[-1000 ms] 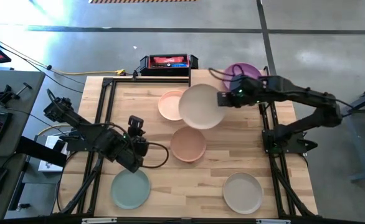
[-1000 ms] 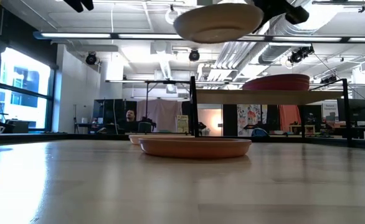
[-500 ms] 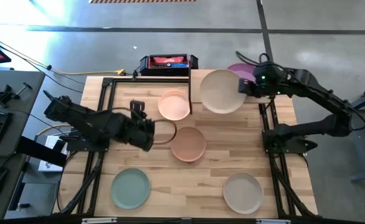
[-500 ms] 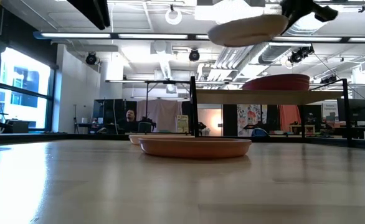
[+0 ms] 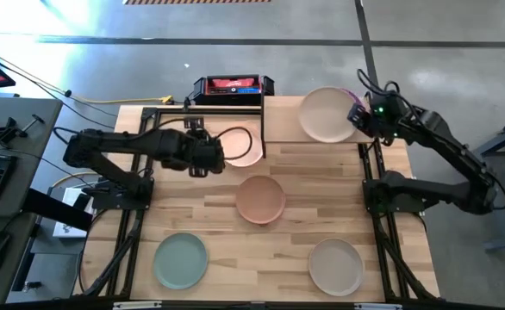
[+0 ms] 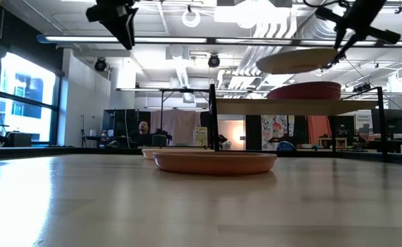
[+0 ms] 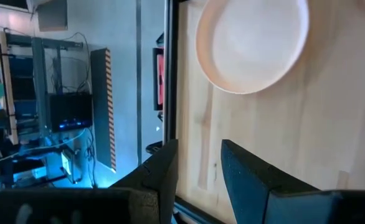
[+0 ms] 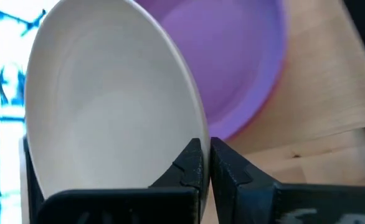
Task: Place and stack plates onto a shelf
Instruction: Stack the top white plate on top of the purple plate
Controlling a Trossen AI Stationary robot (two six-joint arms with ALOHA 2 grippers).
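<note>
plates: purple plate already on shelf; cream plate, pinched by right gripper, now over it, carried across from mid-table. pink plate, tan plate, mint plate, grey plate left. left gripper, spread, swung up beside pink.

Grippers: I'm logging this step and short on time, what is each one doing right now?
Left gripper: open, empty, near the pale pink plate.
Right gripper: shut on the cream plate, above the purple plate.
</note>
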